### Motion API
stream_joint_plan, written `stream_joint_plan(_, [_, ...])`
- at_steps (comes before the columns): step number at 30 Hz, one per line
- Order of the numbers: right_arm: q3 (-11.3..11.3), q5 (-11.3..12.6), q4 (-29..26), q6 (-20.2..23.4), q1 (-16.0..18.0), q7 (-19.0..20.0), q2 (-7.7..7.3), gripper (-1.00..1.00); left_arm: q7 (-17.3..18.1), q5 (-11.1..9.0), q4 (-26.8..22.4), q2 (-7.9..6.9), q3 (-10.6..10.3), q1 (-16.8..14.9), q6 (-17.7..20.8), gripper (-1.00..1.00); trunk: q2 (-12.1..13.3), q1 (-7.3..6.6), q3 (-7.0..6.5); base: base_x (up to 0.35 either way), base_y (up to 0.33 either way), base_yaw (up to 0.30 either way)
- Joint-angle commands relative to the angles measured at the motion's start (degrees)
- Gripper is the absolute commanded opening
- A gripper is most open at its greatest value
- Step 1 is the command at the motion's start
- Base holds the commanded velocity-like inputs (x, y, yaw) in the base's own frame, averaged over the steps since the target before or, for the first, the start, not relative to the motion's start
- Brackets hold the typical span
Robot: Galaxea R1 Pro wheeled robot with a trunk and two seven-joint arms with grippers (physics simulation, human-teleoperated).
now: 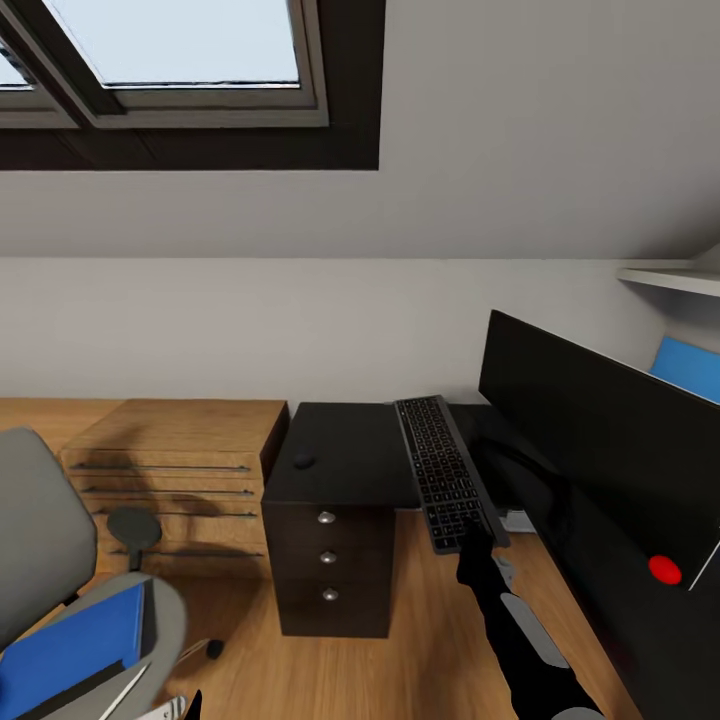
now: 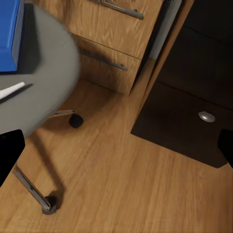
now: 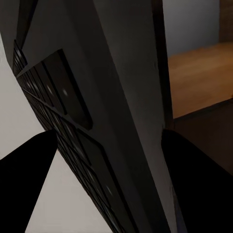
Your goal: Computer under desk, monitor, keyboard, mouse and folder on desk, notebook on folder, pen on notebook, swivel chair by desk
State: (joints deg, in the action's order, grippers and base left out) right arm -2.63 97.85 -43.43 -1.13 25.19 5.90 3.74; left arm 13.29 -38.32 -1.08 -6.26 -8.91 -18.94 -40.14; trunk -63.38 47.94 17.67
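Keyboard [image 1: 445, 470]: held in air above desk [image 1: 345, 465] beside monitor [image 1: 600, 440], pinched between right gripper's [image 1: 478, 535] closed fingers; judged best set fully onto desk, level, before release; left gripper [image 2: 116, 150] spread wide, empty.

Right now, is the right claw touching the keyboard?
Touching. In the right wrist view the keyboard runs between both fingers of the right claw, and the head view shows the arm ending at its near end.
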Motion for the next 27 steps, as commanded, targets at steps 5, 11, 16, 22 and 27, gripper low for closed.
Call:
stream_joint_plan(5, [-0.02,0.72,0.01,-0.10,0.04,0.20,0.00,-1.00,0.33,-0.62,0.06,-0.02,-0.41,-0.05,-0.11,1.00,-0.04,0.03,0.07,0.251,0.000,0.000])
stream_joint_plan(11, [-0.01,0.76,0.01,-0.10,0.04,0.17,0.04,-1.00,0.33,-0.62,0.06,-0.03,-0.41,-0.05,-0.11,1.00,-0.04,0.03,0.07,0.219,0.000,0.000])
stream_joint_plan(16, [-0.01,0.70,0.08,-0.10,0.04,0.19,0.13,-1.00,0.33,-0.62,0.09,-0.01,-0.41,-0.05,-0.11,1.00,-0.04,0.03,0.07,0.209,0.000,0.000])
stream_joint_plan(22, [-0.01,0.58,0.10,-0.20,0.04,0.17,0.13,-1.00,0.33,-0.62,0.08,0.01,-0.41,-0.05,-0.11,1.00,-0.04,0.03,0.07,0.075,0.000,0.000])
stream_joint_plan(27, [-0.04,0.58,0.28,-0.26,0.04,0.11,0.12,-1.00,0.33,-0.62,0.06,0.08,-0.41,-0.05,-0.11,1.00,-0.04,0.03,0.07,0.009,0.000,0.000])
